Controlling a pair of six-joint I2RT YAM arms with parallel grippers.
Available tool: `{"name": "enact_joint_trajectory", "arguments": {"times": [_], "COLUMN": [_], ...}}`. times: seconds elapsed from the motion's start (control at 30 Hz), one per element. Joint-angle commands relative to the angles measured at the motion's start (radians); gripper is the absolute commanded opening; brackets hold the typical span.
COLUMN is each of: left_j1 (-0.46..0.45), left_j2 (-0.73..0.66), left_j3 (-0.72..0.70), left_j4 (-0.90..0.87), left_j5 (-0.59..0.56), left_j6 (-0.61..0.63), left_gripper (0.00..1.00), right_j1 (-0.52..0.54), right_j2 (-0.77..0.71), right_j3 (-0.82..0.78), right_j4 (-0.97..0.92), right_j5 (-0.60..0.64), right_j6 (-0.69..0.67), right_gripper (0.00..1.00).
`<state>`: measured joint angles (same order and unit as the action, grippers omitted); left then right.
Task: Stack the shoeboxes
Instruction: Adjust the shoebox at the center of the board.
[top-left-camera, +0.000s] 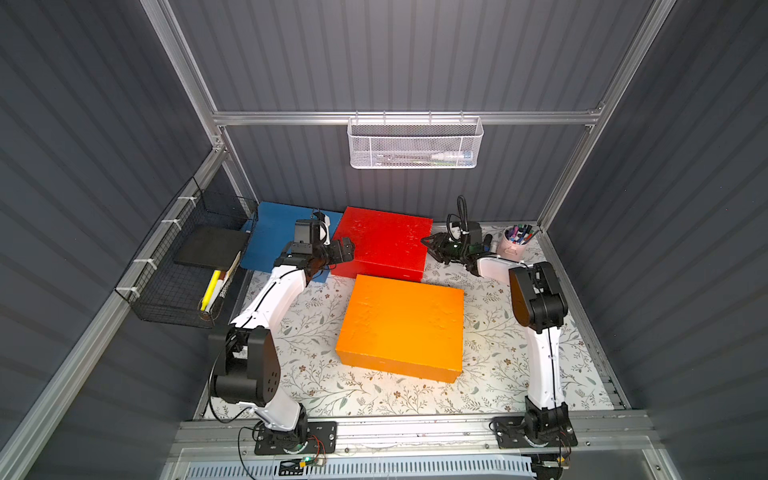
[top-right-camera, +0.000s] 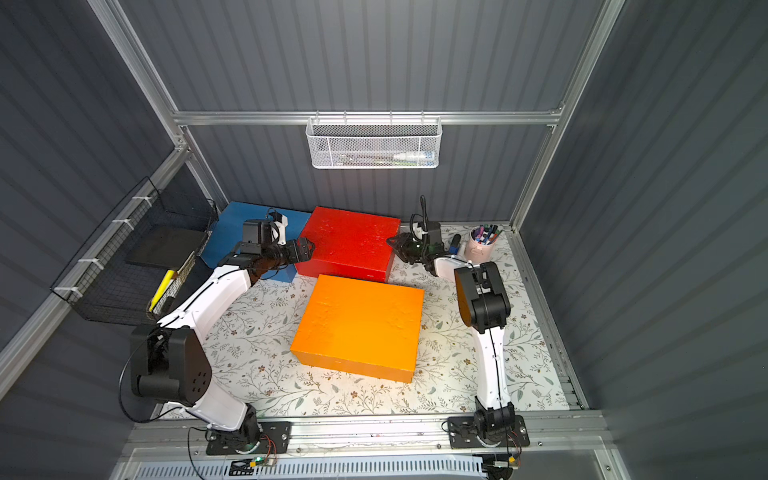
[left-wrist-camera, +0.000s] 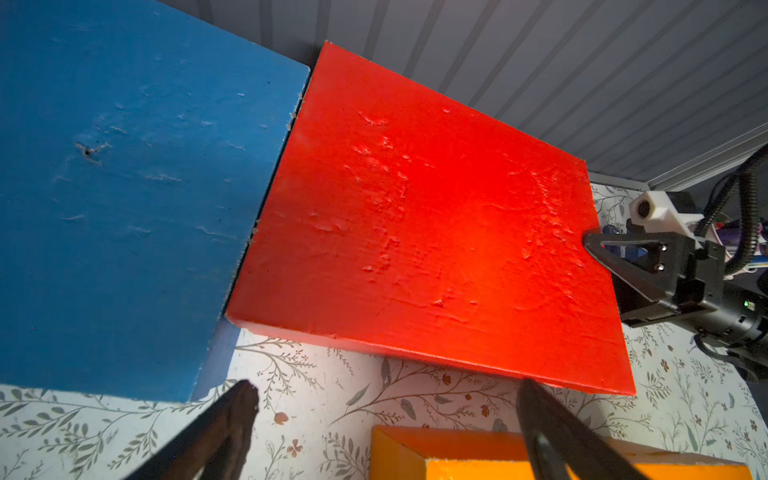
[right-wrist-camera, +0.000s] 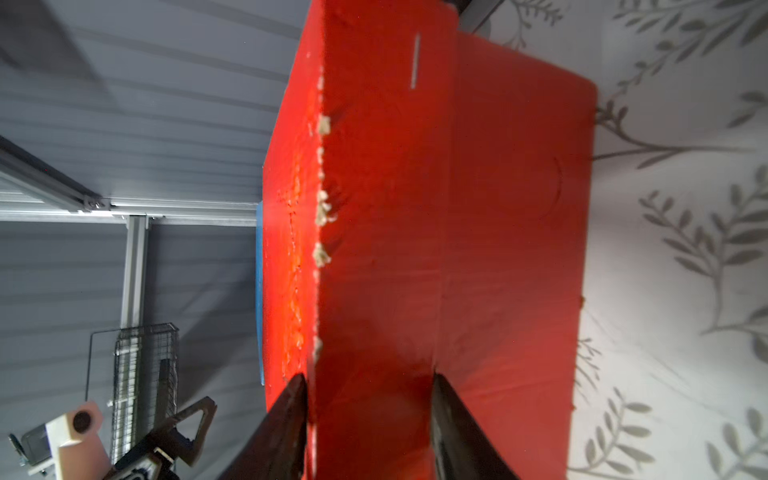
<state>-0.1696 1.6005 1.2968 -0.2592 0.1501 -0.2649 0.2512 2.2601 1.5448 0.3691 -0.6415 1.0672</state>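
Grey ribbed walls box in a floral-papered counter (top-left-camera: 490, 332), and all three shoeboxes sit on it unstacked: the orange shoebox (top-left-camera: 401, 326) lies nearest the arm bases, the red shoebox (top-left-camera: 384, 243) behind it toward the back wall, and the blue shoebox (top-left-camera: 274, 235) just left of the red one, their edges touching in the left wrist view. These look like light, stiff cardboard with loose lids and rough, bumpy paint, so grip should be decent, but a lift by the lid alone may pull it off; I'd take the red box from both short ends, under the lid rim. Now the arms: both reach far forward, elbows raised, flanking the red box. The right end effector (right-wrist-camera: 368, 419) has its fingers pinched on the red box's right end, one finger (right-wrist-camera: 291, 415) over the top edge and the other on the side wall. The left end effector (left-wrist-camera: 386, 419) hangs spread, holding nothing, by the red box's near-left corner, just beside the blue box
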Motion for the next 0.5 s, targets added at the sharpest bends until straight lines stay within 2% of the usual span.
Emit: {"name": "enact_joint_trajectory", "arguments": {"times": [0.0, 0.2, 0.4, 0.47], "left_j1": [-0.005, -0.006, -0.005, -0.005], "left_j2": [-0.033, -0.029, -0.001, 0.025], "left_j3": [-0.016, -0.01, 0.012, 0.035], "left_j4": [-0.011, -0.021, -0.03, -0.031], "left_j5": [-0.014, -0.014, -0.017, -0.018], "left_j6": [0.015, 0.009, -0.004, -0.007], "left_gripper": [0.99, 0.99, 0.99, 0.99], "right_j1": [0.012, -0.034, -0.146, -0.173], "right_j2": [-0.028, -0.106, -0.194, -0.207], "right_j3": [-0.005, -0.112, -0.261, -0.266], "right_j4": [-0.004, -0.004, 0.028, 0.0], "right_j5": [-0.016, -0.032, -0.107, -0.132], "right_j6": [-0.021, -0.072, -0.114, -0.141], "right_gripper": [0.37, 0.33, 0.34, 0.35]}}
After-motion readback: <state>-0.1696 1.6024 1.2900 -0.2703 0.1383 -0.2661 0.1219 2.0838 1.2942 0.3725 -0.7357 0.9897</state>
